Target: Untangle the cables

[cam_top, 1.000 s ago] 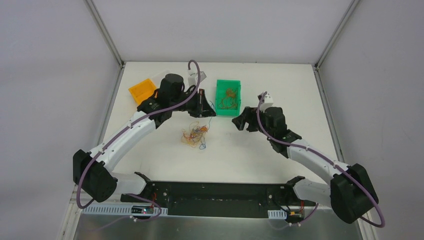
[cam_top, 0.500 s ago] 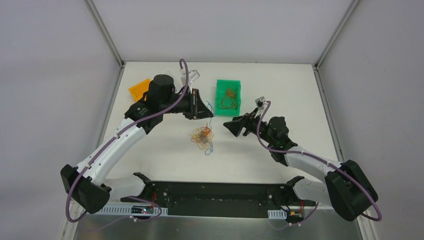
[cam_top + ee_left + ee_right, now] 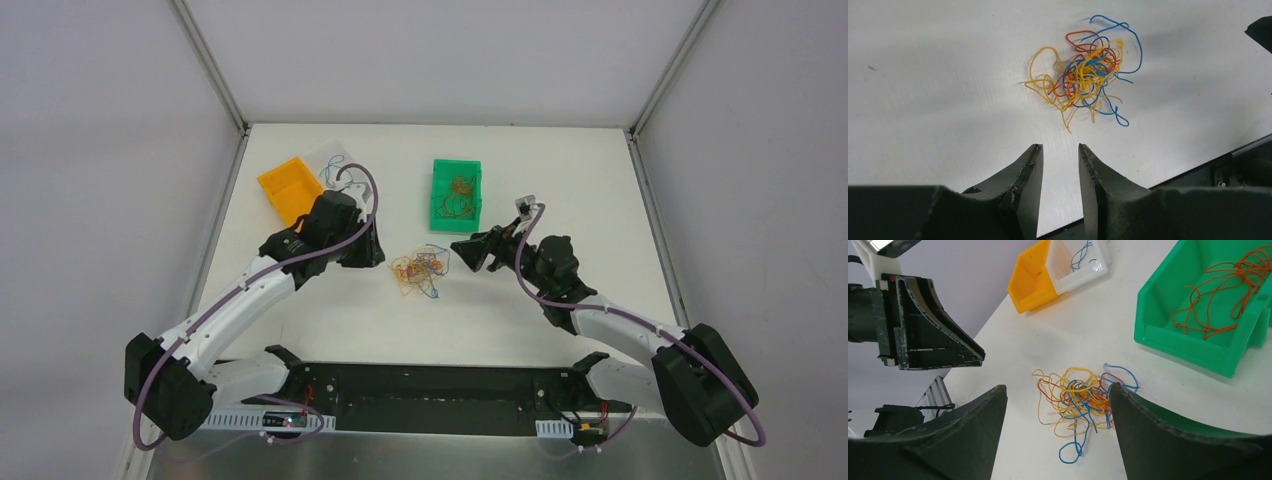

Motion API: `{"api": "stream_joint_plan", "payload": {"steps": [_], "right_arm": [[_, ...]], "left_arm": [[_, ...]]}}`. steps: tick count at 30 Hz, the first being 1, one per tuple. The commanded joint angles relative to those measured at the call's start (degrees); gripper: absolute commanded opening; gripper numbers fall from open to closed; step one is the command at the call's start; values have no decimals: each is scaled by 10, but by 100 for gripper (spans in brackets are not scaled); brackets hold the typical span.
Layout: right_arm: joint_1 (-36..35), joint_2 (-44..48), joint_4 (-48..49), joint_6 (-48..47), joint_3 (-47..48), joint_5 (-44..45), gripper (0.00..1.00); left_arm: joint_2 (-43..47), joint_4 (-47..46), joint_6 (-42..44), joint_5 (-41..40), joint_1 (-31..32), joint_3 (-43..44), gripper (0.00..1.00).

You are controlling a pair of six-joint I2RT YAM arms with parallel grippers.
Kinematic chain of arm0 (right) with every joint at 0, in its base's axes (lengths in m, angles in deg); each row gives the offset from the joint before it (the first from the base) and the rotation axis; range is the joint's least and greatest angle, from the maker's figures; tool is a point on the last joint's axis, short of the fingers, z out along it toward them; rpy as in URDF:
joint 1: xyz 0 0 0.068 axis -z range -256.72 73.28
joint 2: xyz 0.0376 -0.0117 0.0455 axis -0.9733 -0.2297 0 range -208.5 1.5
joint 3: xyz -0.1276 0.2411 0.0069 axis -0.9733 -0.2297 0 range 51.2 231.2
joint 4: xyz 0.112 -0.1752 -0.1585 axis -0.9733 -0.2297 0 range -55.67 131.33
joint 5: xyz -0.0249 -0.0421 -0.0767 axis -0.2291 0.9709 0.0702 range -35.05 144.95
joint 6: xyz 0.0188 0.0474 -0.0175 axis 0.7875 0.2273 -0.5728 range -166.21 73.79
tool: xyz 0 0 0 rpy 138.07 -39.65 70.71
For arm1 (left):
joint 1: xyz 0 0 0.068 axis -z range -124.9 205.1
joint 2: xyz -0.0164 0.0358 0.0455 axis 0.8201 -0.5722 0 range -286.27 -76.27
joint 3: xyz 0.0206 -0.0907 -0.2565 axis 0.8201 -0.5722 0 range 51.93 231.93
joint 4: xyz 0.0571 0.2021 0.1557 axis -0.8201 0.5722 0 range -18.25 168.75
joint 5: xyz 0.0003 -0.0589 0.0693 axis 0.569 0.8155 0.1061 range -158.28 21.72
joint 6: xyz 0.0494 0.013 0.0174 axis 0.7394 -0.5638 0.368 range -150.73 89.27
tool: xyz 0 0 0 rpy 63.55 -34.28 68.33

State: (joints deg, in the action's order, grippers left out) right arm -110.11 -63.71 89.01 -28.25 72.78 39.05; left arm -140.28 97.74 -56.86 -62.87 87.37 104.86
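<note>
The cables (image 3: 418,272) lie as one loose tangle of thin orange, blue and yellow wires on the white table between both arms. In the left wrist view the cables (image 3: 1083,75) sit ahead of my left gripper (image 3: 1059,147), whose jaws stand a narrow gap apart with nothing between them. From above, the left gripper (image 3: 372,247) is just left of the tangle. My right gripper (image 3: 462,252) is just right of it. In the right wrist view its jaws are wide apart and empty, and the right gripper (image 3: 1059,387) frames the cables (image 3: 1075,397) on the table.
A green bin (image 3: 457,164) holding orange wires stands behind the tangle and shows as the green bin (image 3: 1173,340) at the right wrist view's right. An orange bin (image 3: 283,186) and a white tray (image 3: 335,158) with a blue wire sit at the back left.
My left arm has pulled back from beside the green bin to the tangle's left, and its jaws have parted. The tangle has shifted slightly back and right. The right gripper moved in toward it.
</note>
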Motion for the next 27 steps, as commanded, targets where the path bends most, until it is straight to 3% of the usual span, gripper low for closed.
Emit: {"api": "stream_joint_plan", "payload": {"steps": [1,5,12,19,27], "right_arm": [[-3,-10,-19,-1,34,12,78],[-3,-30,-79,8,61,52,76],[-4,-87,-167,72,79,87,62],[-14,-188,-175,123,124,47,54],[-24,-227,-179,136,140,58,47]], "left_arm": [[46,-3,12,-49,3,-5,39],[20,-6,23,7,5,5,51],[-35,-6,29,17,25,5,68],[-79,-21,9,4,26,2,69],[-133,-55,-4,0,26,2,60]]}}
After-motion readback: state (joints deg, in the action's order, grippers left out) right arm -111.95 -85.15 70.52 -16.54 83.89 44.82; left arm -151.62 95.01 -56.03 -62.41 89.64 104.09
